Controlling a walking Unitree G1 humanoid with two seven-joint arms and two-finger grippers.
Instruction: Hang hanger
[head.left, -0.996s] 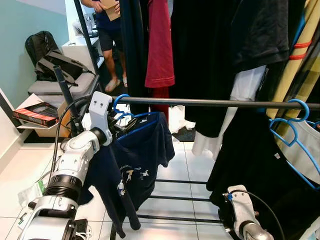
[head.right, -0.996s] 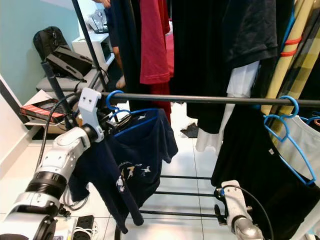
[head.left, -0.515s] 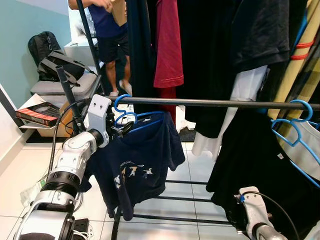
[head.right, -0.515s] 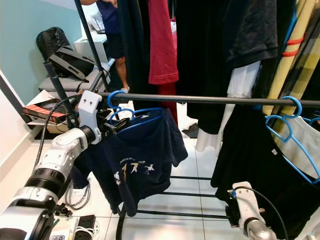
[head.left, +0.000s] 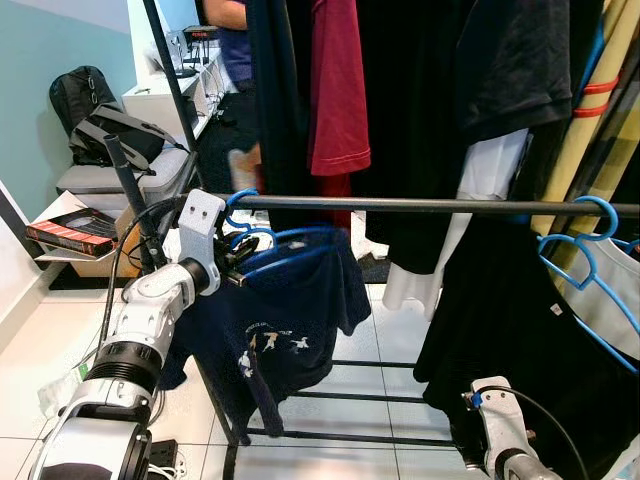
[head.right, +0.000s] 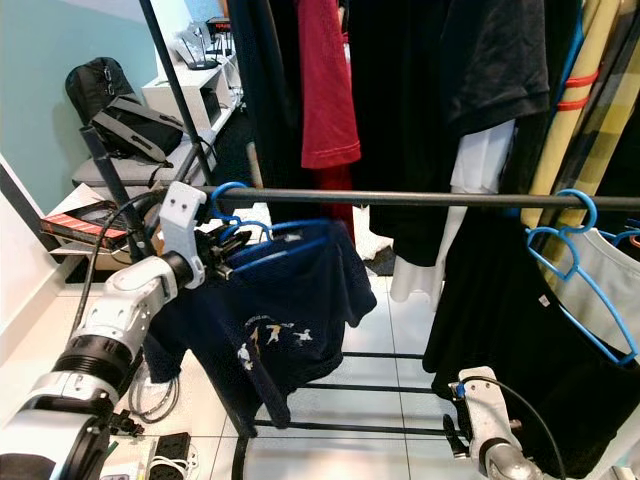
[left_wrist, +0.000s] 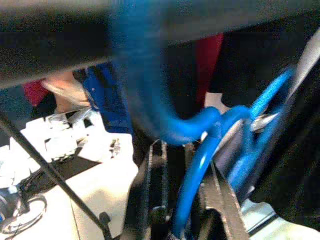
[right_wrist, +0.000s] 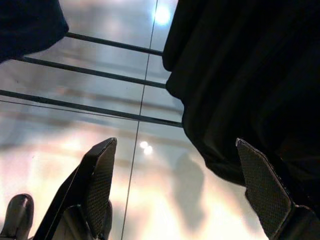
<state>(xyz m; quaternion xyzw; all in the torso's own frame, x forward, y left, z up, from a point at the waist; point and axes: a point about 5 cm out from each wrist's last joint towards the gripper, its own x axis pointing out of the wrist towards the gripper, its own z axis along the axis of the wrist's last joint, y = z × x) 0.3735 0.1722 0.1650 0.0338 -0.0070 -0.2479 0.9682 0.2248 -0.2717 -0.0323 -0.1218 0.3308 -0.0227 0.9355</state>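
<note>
Left eye view: your left gripper (head.left: 238, 268), jaws clamped on the blue hanger (head.left: 285, 247), holds its hook over the rail (head.left: 430, 207); right gripper (right_wrist: 175, 190) hangs with jaws wide.

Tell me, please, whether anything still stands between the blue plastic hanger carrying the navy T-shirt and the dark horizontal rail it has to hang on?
Nothing visible does. The blue plastic hanger has its hook looped over the dark horizontal rail near the rail's left end, with the left gripper shut on its neck. The navy T-shirt hangs free.

The person (head.left: 232, 20) by the rack has come closer.
</note>
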